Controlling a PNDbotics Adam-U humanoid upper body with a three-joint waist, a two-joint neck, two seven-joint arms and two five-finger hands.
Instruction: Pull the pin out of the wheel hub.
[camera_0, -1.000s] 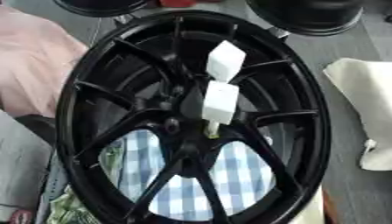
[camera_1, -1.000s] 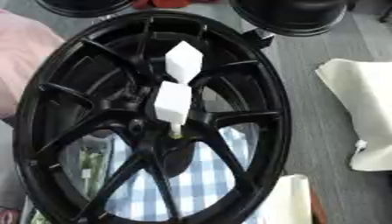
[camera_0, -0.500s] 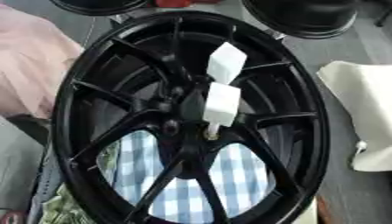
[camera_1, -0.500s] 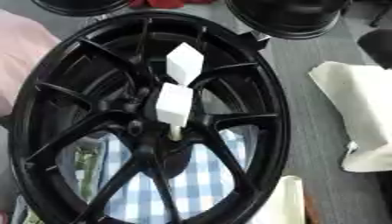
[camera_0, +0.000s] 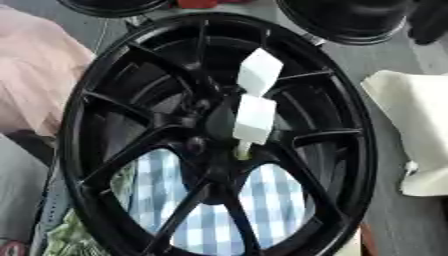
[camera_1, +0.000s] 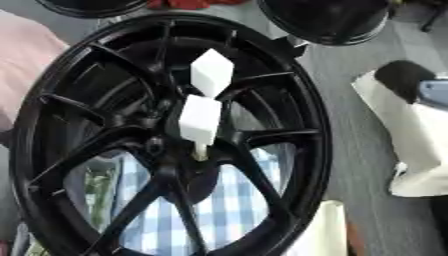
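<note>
A black multi-spoke wheel (camera_0: 219, 135) fills most of both views, tilted so that its upper rim lies at the far side and its lower rim runs out at the bottom edge. The pin (camera_0: 254, 119) stands in the wheel hub (camera_0: 229, 157) at the middle of the spokes. Its thin pale stem enters the hub, and above the stem sit two white block-shaped pieces, one on top of the other, the upper one turned at a slight angle to the lower. Nothing touches the pin. At the right edge of the right eye view a dark rounded shape with a grey-blue part beside it appears to be the robot's right hand (camera_1: 404, 76); it lies over the upper part of a white cloth (camera_1: 411, 150). How far open the hand is cannot be told, and it shows nothing in its hold. From this hand the pin is well apart to the left and a little nearer the camera, with the wheel's right rim and spokes between them; the hand is outside the rim and not touching the wheel. Through the lower spokes a blue-and-white checked cloth (camera_0: 197, 200) shows beneath the wheel. A pink cloth (camera_0: 35, 85) lies on the far side of the wheel from the hand, and two more black round objects (camera_1: 328, 17) lie past the wheel's upper rim over the grey floor (camera_1: 350, 100).
</note>
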